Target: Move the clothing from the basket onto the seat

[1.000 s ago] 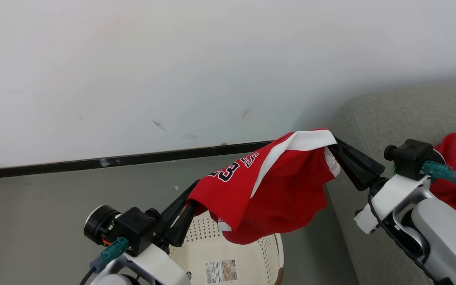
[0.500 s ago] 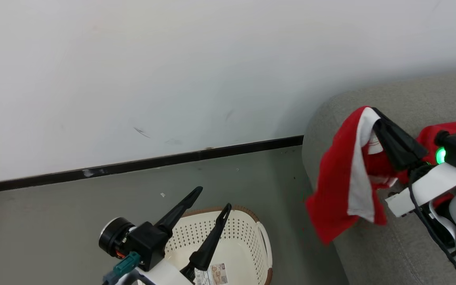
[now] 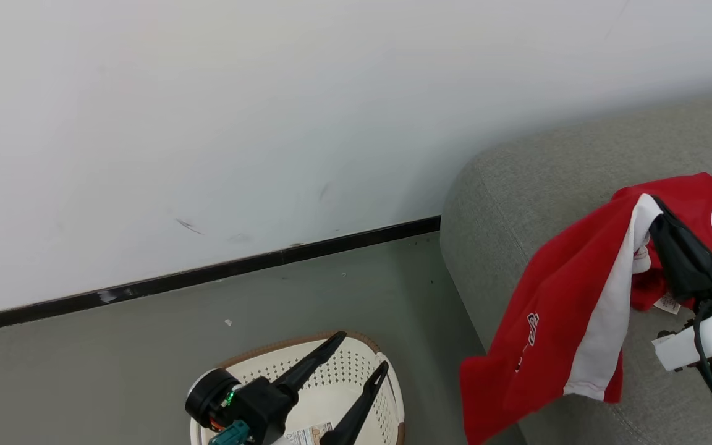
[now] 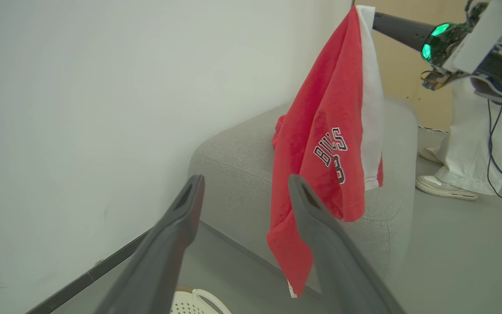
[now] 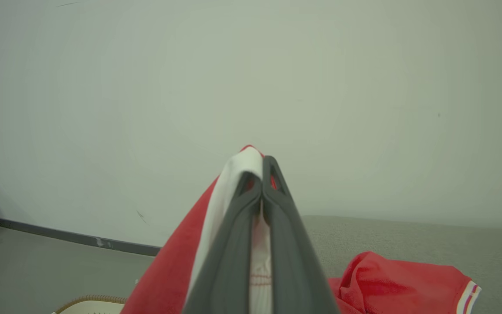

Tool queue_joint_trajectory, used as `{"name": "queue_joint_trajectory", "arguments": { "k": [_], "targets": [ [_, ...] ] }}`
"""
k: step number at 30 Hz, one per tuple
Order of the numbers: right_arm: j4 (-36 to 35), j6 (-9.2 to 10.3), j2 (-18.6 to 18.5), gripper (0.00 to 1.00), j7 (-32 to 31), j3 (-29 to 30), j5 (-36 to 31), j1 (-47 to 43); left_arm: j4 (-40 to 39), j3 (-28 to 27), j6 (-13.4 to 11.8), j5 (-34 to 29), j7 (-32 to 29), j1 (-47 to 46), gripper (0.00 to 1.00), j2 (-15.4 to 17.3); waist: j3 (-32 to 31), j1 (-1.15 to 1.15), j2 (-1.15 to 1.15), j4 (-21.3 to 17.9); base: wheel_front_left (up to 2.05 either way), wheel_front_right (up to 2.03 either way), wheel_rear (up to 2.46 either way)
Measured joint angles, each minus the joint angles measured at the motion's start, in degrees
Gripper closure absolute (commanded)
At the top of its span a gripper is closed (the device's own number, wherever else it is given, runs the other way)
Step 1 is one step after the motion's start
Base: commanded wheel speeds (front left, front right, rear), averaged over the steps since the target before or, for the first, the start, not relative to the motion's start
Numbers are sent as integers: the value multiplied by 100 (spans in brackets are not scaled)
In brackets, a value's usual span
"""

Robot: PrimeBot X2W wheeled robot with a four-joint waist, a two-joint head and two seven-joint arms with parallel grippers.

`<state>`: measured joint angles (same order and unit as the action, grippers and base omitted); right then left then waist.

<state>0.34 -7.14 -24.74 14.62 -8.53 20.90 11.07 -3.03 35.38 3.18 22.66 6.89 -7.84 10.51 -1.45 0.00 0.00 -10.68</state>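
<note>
The red "BULLS" jersey (image 3: 554, 321) hangs from my right gripper (image 3: 656, 204), which is shut on its white-trimmed edge. It dangles over the front corner of the grey sofa (image 3: 517, 185), its lower hem past the edge. In the right wrist view the fingertips (image 5: 262, 168) pinch the jersey (image 5: 168, 270). A second red garment (image 5: 395, 279) with striped trim lies on the seat (image 5: 408, 235). My left gripper (image 3: 362, 352) stands open and holds nothing above the cream basket (image 3: 387, 377), whose inside shows a paper label. The left wrist view faces the jersey (image 4: 320, 131).
A white wall with a black skirting board (image 3: 207, 275) runs behind the grey floor. A person's pale trouser legs (image 4: 460, 144) and shoe (image 4: 445, 187) stand beyond the sofa's far side. A cable hangs by my right arm.
My left gripper let go of the jersey and opened. The right gripper carried the jersey rightward from above the basket to over the sofa. The head camera turned right.
</note>
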Motion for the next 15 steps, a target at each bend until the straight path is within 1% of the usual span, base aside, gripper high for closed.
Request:
{"name": "queue_joint_trajectory", "arguments": {
  "k": [4,9,15],
  "targets": [
    [-191,0,94,100,0,126,-92,-240,49,82,9,1,25,18,0,-60,-20,0,0,-136,0,0,0],
    [-383,0,163,100,0,134,-189,-476,104,154,51,0,41,23,0,-131,-27,0,0,-312,0,0,0],
    [-591,0,121,100,0,-185,-294,-476,140,147,47,-24,89,26,0,-143,9,0,0,-532,0,0,0]
  ]
}}
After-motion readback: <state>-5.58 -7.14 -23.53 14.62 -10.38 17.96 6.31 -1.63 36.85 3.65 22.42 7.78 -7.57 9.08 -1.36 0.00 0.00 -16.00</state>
